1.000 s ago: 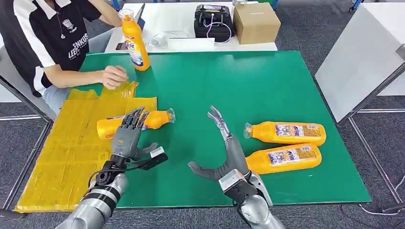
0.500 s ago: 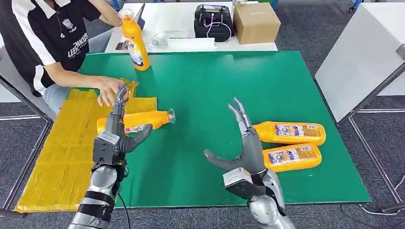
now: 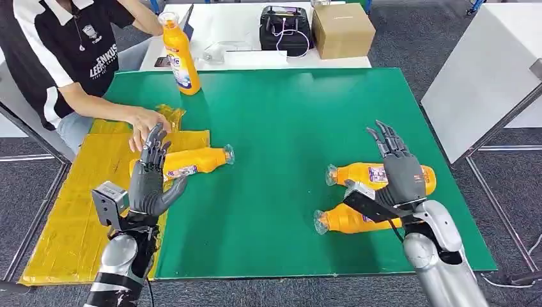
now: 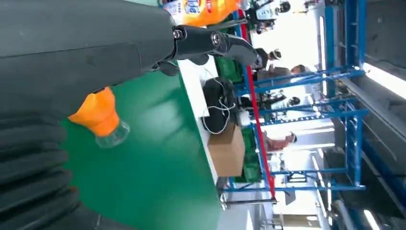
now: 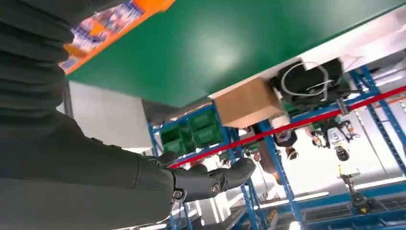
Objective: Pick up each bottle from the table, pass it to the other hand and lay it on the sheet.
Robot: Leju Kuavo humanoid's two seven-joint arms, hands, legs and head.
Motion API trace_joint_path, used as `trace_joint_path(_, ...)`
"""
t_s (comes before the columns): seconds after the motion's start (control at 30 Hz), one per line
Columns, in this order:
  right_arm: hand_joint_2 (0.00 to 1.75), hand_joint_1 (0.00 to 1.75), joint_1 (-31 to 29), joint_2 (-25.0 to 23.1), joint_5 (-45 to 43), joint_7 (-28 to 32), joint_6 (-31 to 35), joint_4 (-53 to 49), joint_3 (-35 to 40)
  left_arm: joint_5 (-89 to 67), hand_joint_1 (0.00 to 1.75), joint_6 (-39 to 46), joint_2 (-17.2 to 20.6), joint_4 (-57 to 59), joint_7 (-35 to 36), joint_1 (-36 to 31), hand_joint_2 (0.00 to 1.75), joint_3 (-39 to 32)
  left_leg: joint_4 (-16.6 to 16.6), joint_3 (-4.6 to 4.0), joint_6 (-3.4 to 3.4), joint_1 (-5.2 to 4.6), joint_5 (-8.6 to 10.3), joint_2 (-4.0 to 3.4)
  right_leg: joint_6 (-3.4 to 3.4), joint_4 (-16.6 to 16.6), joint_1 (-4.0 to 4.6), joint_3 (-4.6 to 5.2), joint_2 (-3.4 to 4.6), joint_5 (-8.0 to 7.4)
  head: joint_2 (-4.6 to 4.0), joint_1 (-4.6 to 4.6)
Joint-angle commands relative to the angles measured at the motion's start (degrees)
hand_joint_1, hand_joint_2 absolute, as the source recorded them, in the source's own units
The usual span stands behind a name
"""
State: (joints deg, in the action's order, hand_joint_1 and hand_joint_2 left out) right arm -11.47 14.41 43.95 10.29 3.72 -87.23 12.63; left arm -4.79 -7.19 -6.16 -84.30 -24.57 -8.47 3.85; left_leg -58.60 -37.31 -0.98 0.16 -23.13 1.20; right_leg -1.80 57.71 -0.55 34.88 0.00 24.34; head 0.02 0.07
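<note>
Nearest, at the table's front edge: left hand (image 3: 151, 179) raised upright over the seam between yellow sheet (image 3: 77, 211) and green table (image 3: 281, 128), fingers spread wide and straight, nothing held. Right hand (image 3: 399, 173) likewise upright and spread wide, palm empty, hovering above the two bottles on the right side of the table.

Just beyond the left hand: one orange bottle (image 3: 192, 161) lying on its side, body resting on the sheet's edge, clear cap end out over the green. Seen from the left wrist view as an orange neck and clear cap (image 4: 103, 123) on green, close under the hand's thumb; contact not determinable.

Under the right hand: nearer bottle (image 3: 342, 219) on its side, cap toward the table's middle, partly hidden behind the wrist. Just behind it, farther bottle (image 3: 358, 174) also on its side, cap the same way, its label half covered by the hand. Both apart from the sheet. In the right wrist view, an orange labelled bottle body (image 5: 110, 24) on green beside the ribbed cover.

Farther back on the left: a person's hand (image 3: 144, 119) resting on the sheet's far corner, very near the left hand's fingertips. Beyond that, a fourth bottle (image 3: 179, 54) standing upright near the table's far left edge.

Farthest: white table (image 3: 243, 25) carrying a black device (image 3: 286, 29) with cables and a cardboard box (image 3: 342, 29).
</note>
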Motion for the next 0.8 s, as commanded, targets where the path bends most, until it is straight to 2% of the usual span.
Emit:
trace_joint_path(0.03, 1.75, 0.0, -10.83, 11.61, -4.25, -5.76, -9.12, 14.77, -0.69, -2.85, 0.0, -0.63, 3.92, 5.52, 1.49, -2.77, 1.75, 2.84, 0.03, 0.28, 0.04, 0.03, -0.08, -0.04, 0.04, -0.07, 0.04, -0.31, -0.04, 0.08, 0.0, 0.0)
trace_joint_path(0.07, 1.75, 0.0, -14.72, 13.95, -4.96, -4.89, -11.56, 20.0, -0.75, -3.47, 0.0, -1.27, 4.6, 6.89, 1.57, -3.51, 1.75, 3.51, 0.01, 0.17, 0.0, -0.01, -0.03, 0.0, 0.01, -0.03, -0.01, -0.17, -0.05, 0.05, 0.0, 0.0)
trace_joint_path(0.13, 1.75, 0.0, -20.11, 15.67, -5.62, -3.05, -14.45, 27.36, -0.45, -3.95, 0.0, -2.08, 5.03, 9.25, 1.46, -4.81, 1.75, 4.34, -0.03, 0.21, -0.04, -0.03, -0.02, -0.12, -0.03, -0.03, -0.02, -0.2, 0.05, 0.0, 0.0, -0.02)
trace_joint_path(0.27, 1.75, 0.0, -24.95, 14.46, -3.51, -3.72, -15.32, 34.46, 2.46, -3.71, 0.0, -3.27, 4.22, 11.41, 1.07, -5.99, 1.75, 5.93, 0.04, 0.17, -0.06, -0.03, 0.03, -0.12, -0.04, -0.09, -0.03, -0.2, 0.07, -0.05, 0.0, 0.02)
trace_joint_path(0.43, 1.75, 0.0, -27.35, 13.61, -4.41, -3.6, -16.08, 38.4, 4.59, -3.02, 0.0, -3.52, 3.47, 13.19, 1.04, -7.19, 1.75, 7.04, 0.05, 0.28, -0.1, -0.04, 0.04, -0.09, -0.1, -0.14, -0.03, -0.35, 0.03, -0.08, 0.0, 0.04)
trace_joint_path(0.8, 1.75, 0.0, -28.18, 12.38, -5.32, -2.7, -15.71, 44.51, 9.51, -1.48, 0.0, -3.57, 2.72, 15.57, 0.96, -8.88, 1.75, 8.41, 0.01, 0.25, -0.12, -0.04, 0.03, -0.09, -0.12, -0.11, -0.01, -0.3, 0.05, -0.08, 0.0, 0.0)
